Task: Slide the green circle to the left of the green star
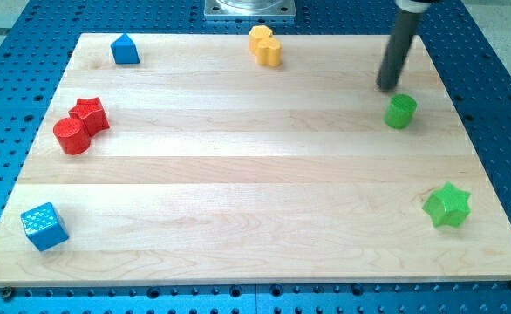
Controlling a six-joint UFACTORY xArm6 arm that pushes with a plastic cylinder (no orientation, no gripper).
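The green circle point(401, 112) is a short cylinder on the wooden board at the view's right, upper half. The green star point(447, 206) lies at the view's lower right, below and slightly right of the circle. My tip point(387, 87) is the lower end of the dark rod coming down from the view's top right. It stands just above and slightly left of the green circle, close to it; I cannot tell if it touches.
A yellow block point(265, 44) sits at top centre. A blue house-shaped block point(125, 50) is at top left. A red star point(90, 113) and red circle point(71, 135) touch at left. A blue cube point(44, 226) is at bottom left. The wooden board point(255, 192) lies on a blue perforated table.
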